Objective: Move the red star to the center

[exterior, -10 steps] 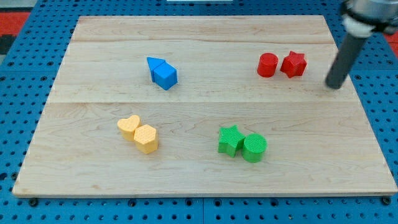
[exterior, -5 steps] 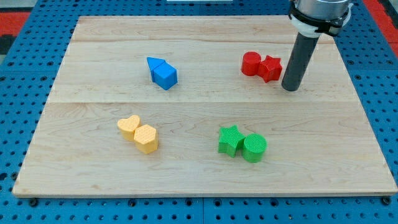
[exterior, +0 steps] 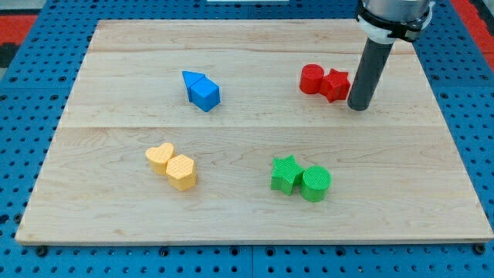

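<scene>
- Desk (exterior: pixel 255 224): a pale wooden board carrying four pairs of blocks, each pair well apart from the others.
- Red star (exterior: pixel 336 84): lies at the view's upper right, touching the red cylinder (exterior: pixel 312 79) on its left side; it is far from the centre.
- My tip (exterior: pixel 358 107): rests on the desk just beside the star, on its right and slightly lower flank; whether it touches the star cannot be told.
- End effector: a plain rod with no jaws, so it grasps nothing; it can only push.
- Other pairs: blue blocks (exterior: pixel 202 90) at upper left, yellow blocks (exterior: pixel 173 165) at lower left, green star (exterior: pixel 286 173) with green cylinder (exterior: pixel 316 183) at lower middle.
- Step in hand (judgement): pushing the star leftward and downward toward the centre, the bare area between the blue and green pairs.
- Doing it well (judgement): a straight leftward push would drive the cylinder along with the star, since the two touch. Placing the tip nearer the star's upper right side would steer it down and left, letting it slide off the cylinder.
- Line of force (judgement): keep the push through the star's middle; its points invite rotation and slipping off the rod.
- Caution (judgement): stop short of the green pair.
</scene>
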